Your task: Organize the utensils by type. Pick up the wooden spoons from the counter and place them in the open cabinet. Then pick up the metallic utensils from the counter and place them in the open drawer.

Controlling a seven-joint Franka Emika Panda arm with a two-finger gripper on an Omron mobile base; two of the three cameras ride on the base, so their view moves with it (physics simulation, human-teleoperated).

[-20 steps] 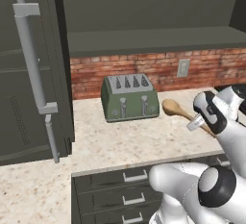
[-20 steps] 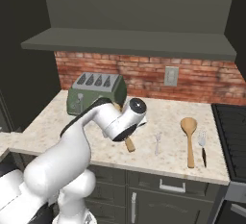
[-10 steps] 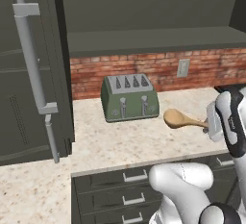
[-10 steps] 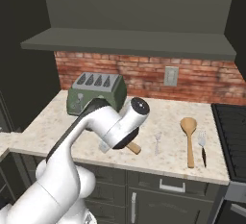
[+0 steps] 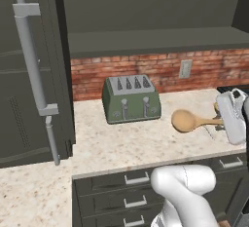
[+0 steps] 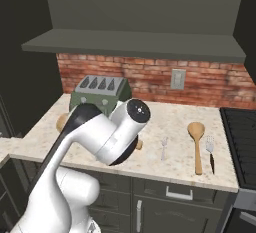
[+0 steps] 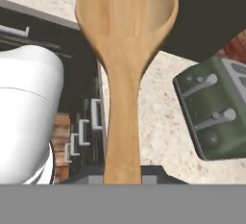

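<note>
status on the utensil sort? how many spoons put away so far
None put away yet, judging by the shelf seen here. In hand: the gripper is shut on one wooden spoon, carried above the counter beside the toaster. Left: shelve it in the cabinet, then the second wooden spoon, then the fork and small silver piece into the drawer.
</note>
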